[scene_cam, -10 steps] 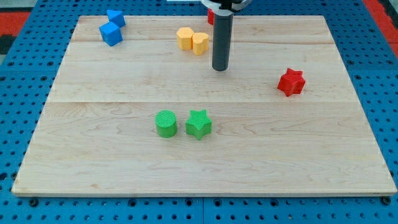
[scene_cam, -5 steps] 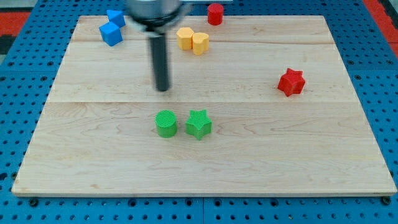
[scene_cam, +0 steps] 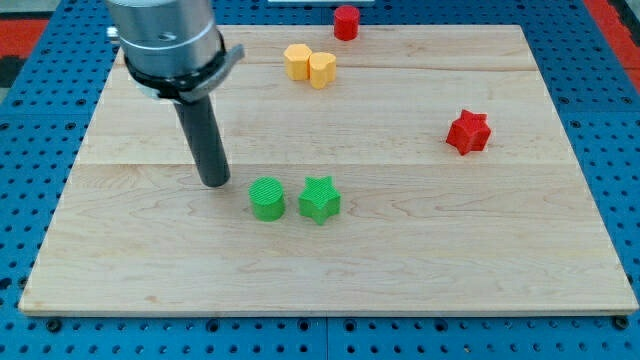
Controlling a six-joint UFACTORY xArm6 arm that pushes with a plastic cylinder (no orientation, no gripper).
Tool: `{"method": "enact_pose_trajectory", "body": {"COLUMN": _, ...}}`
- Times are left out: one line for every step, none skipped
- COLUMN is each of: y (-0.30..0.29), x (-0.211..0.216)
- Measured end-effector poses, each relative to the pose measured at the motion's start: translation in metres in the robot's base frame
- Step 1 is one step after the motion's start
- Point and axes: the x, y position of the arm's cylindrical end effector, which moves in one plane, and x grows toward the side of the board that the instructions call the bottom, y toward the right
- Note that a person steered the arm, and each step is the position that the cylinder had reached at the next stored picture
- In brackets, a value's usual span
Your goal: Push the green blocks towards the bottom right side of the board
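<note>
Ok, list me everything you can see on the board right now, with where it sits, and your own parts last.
green cylinder block: 1, green, board's middle, slightly toward the view's bottom
green star block: 1, green, just to the view's right of the green cylinder
yellow blocks: 2, yellow, side by side near the view's top, centre
red cylinder block: 1, red, at the board's top edge
red star block: 1, red, toward the view's right
wooden board: 1, light wood, on a blue pegboard
my tip: 1, dark rod, down just to the view's left of the green cylinder, slightly above it
</note>
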Motion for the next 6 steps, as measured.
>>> {"method": "enact_pose_trajectory", "body": {"y": -0.012, "x": 0.014}}
{"method": "enact_pose_trajectory", "body": {"y": 0.036, "x": 0.018}}
{"method": "enact_pose_trajectory", "body": {"y": 0.09, "x": 0.012}}
{"method": "enact_pose_trajectory", "body": {"y": 0.121, "x": 0.012}}
{"method": "enact_pose_trajectory", "body": {"y": 0.215, "x": 0.013}}
{"method": "enact_pose_trajectory", "body": {"y": 0.234, "x": 0.049}}
